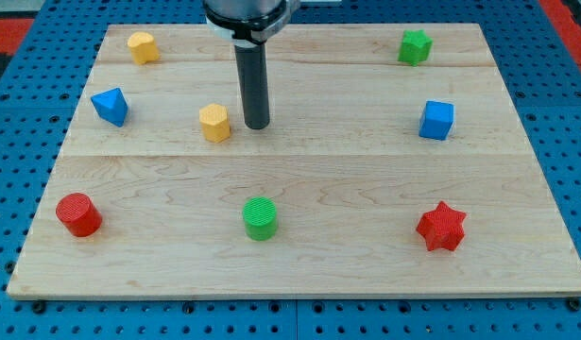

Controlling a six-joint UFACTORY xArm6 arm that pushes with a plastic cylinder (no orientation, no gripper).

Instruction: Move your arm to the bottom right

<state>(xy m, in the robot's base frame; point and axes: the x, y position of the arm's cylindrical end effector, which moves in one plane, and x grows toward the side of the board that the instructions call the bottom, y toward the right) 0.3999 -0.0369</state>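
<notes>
My dark rod comes down from the view's top centre, and my tip (257,126) rests on the wooden board (299,264) left of centre in its upper half. A yellow hexagon block (214,123) sits just left of the tip, a small gap apart. A red star block (441,227) lies at the bottom right, far from the tip. A green cylinder (260,218) stands below the tip near the bottom centre.
A yellow block (143,46) sits at the top left, a blue triangular block (110,106) at the left, a red cylinder (78,214) at the bottom left. A green star (415,46) sits at the top right, a blue cube (436,120) at the right.
</notes>
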